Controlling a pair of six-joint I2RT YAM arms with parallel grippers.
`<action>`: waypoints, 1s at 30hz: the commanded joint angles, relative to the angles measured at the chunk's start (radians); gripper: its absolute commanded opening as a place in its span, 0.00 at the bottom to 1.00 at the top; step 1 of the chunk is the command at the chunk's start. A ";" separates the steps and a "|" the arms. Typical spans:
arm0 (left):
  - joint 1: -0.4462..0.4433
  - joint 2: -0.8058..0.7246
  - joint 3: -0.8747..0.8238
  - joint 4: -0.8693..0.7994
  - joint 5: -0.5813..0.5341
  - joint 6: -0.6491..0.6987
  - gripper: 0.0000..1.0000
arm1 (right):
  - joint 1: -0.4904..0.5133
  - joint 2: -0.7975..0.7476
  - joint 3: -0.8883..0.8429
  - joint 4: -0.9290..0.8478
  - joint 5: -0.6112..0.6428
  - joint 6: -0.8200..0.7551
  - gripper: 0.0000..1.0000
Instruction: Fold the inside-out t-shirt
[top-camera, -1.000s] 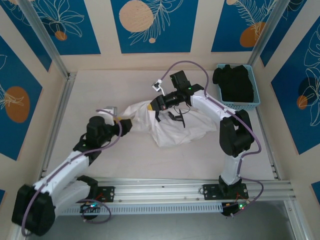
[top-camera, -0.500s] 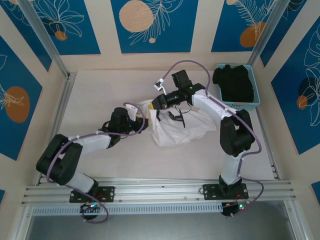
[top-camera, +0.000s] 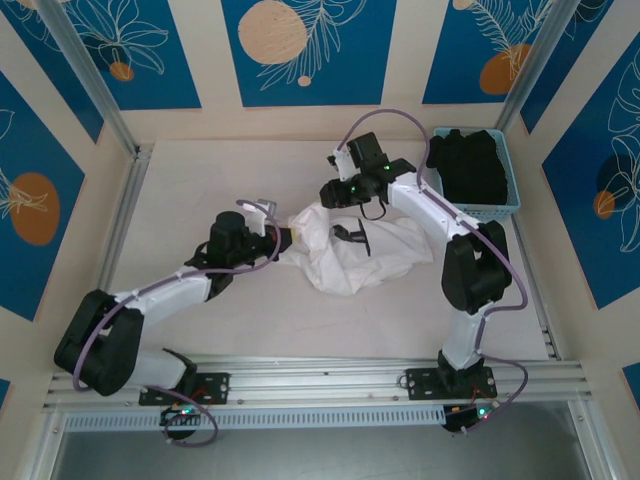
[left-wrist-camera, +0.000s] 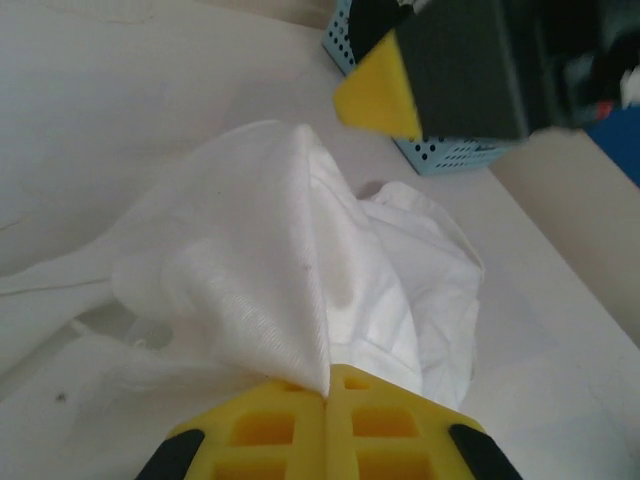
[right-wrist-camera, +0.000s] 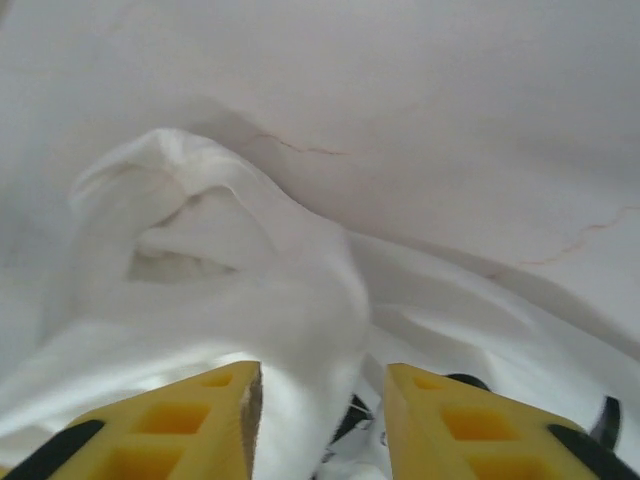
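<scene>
Black garment (top-camera: 472, 165) fills basket (top-camera: 484, 210) (beyond white t-shirt (top-camera: 360, 255)).

Crumpled white t-shirt (top-camera: 352, 257) against the left tool (top-camera: 284, 240) (black garment (top-camera: 472, 165) in basket (top-camera: 486, 208))

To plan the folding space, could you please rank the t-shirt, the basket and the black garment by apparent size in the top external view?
1. The t-shirt: crumpled, yet it has the widest spread.
2. The basket.
3. The black garment: it nearly fills the basket, so these two look close.
</scene>
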 joint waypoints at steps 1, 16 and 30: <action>0.010 -0.056 0.002 -0.074 -0.001 -0.017 0.00 | 0.077 -0.150 -0.127 0.050 0.117 -0.053 0.43; 0.029 -0.178 0.028 -0.223 -0.036 0.031 0.00 | 0.259 -0.196 -0.428 0.413 0.159 0.013 0.29; 0.063 -0.270 0.056 -0.291 0.001 0.003 0.00 | 0.174 -0.443 -0.529 0.333 0.183 -0.003 0.00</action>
